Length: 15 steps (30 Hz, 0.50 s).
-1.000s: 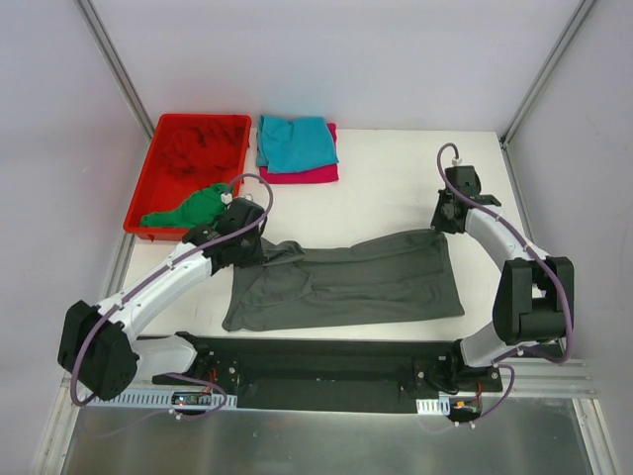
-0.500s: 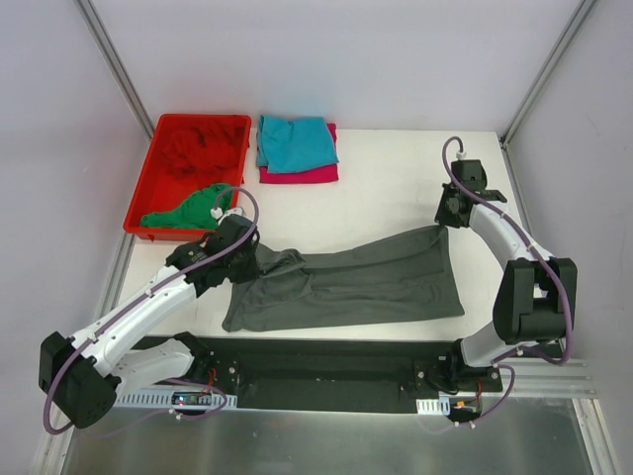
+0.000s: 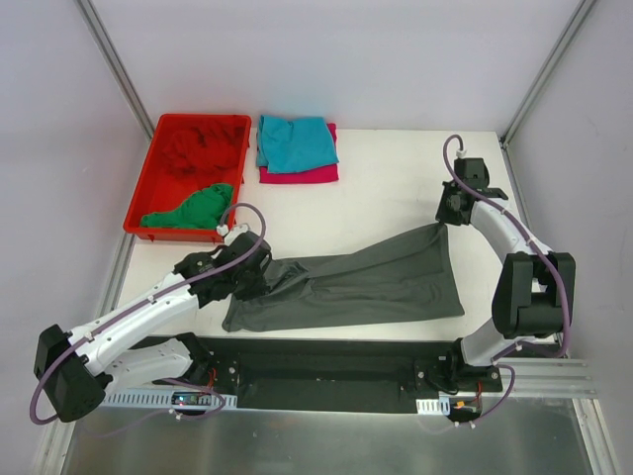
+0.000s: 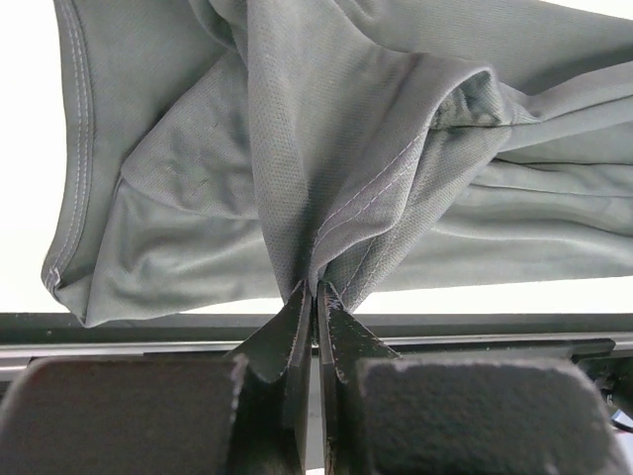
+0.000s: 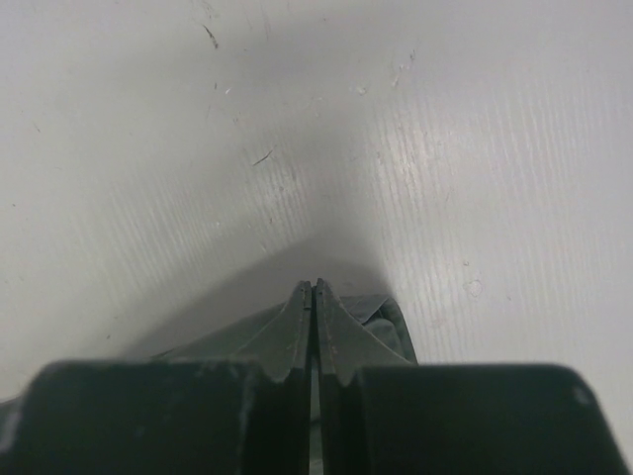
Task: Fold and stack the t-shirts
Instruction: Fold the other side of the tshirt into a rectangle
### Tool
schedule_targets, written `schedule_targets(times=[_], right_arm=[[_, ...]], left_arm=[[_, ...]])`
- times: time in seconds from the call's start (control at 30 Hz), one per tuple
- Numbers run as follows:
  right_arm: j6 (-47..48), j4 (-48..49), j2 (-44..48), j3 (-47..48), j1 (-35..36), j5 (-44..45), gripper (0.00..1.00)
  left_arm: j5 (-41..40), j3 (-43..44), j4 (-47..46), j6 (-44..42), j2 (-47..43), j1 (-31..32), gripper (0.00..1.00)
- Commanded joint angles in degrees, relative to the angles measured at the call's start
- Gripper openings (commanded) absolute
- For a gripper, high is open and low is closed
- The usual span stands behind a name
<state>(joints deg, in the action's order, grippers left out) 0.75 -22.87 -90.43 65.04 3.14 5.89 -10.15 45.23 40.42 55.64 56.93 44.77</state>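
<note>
Dark grey t-shirt (image 3: 366, 282), rumpled, taut between left and right jaws, both closed on cloth.

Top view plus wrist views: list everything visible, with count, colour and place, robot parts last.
grey shirt: 1, dark grey, stretched across the near table between both grippers
teal shirt: 1, teal, folded, far table, on the magenta shirt
magenta shirt: 1, magenta, folded, under the teal shirt
green shirt: 1, green, bunched at the bin's near end
red shirt: 1, red, crumpled in the bin's far end
bin: 1, red, far left of table
table: 1, white
left gripper: 1, black, shut on grey shirt's left end
right gripper: 1, black, shut on grey shirt's right corner
</note>
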Motion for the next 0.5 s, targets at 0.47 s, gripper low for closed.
schedule_targets(times=[0.47], right_arm=[[-3.64,2.31,4.47,-6.23,-1.03,-0.80,0.04]], left_arm=[[-2.42,-5.94,5.10,14.23,-1.03,4.44,0.00]])
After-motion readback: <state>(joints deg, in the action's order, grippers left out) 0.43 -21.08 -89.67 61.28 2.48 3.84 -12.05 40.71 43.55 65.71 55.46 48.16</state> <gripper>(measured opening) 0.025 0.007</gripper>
